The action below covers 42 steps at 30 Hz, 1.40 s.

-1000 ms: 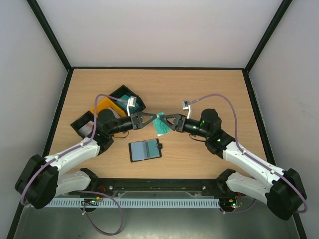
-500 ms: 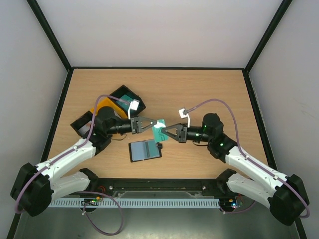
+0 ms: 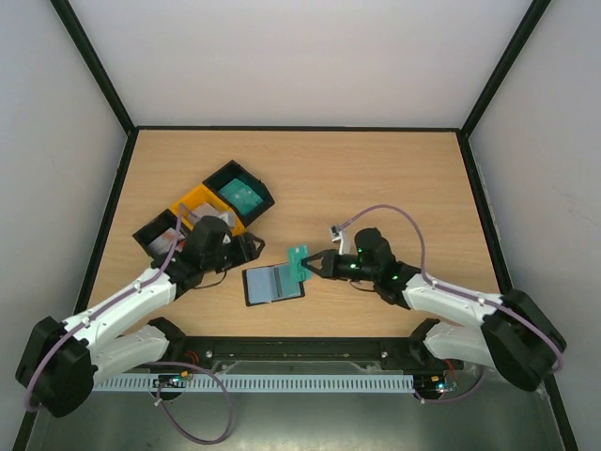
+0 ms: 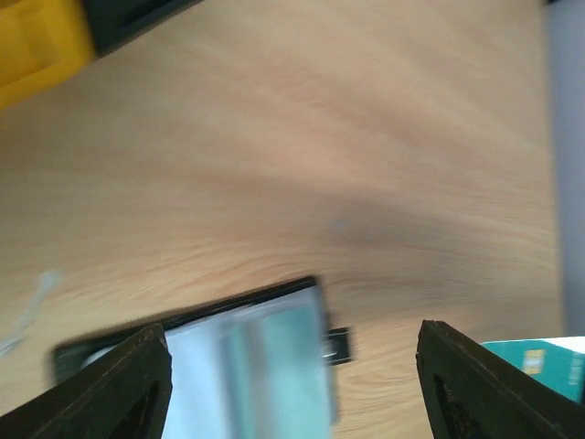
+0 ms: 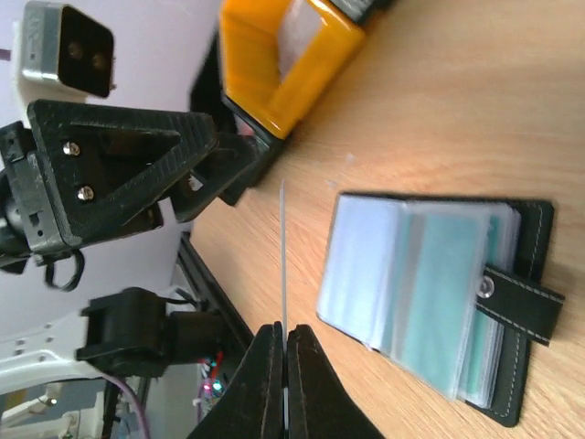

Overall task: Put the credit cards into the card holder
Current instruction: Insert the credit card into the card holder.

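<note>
Toward the table's [image 3: 376,169] left edge, more cards seem to wait in the trays [image 3: 202,204]. Left fingers [image 4: 475,384] gape empty above the open card holder [image 3: 273,284]. Right fingers [image 5: 279,384] pinch a teal card [image 3: 299,260] at its clasp end, not yet inserted.

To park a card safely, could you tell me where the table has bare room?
Free: the wooden table's far right, beyond the right gripper; the strip behind the black and yellow trays. Crowded: around the open black card holder.

No lettering is legible anywhere; the print on the teal card [image 4: 548,366] is too blurred.
</note>
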Available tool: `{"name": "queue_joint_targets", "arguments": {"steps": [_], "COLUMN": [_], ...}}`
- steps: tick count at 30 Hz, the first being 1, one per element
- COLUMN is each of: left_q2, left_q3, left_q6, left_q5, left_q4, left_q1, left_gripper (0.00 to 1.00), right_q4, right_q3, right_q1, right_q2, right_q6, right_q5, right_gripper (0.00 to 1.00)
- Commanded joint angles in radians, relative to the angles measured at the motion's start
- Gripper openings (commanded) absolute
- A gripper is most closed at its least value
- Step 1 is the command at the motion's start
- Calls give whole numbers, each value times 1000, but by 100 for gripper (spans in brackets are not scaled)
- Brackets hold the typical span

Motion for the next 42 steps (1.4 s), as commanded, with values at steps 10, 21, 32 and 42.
{"name": "queue_joint_targets", "arguments": {"steps": [10,21,32,42], "left_q2": [-67,-94,-35,-4], "left_q3": [-205,-304,-351,-366], "left_q6": [-80,-154,-151,-154], "left_q5": [-101,-60,34,29], "left_q4": [-136,-111,-20,23], "left_q1": [-3,-2,-8,-31], "left_gripper": [62,61,34,20], "right_q4": [312,460,500,530], "right_q3": [46,59,63,71], "right_q1": [167,195,205,228], "right_q2": [422,590,672,738], "right_q6": [101,161,224,303], "right_q5": [156,178,158,149], "right_gripper": [2,2,2,2]}}
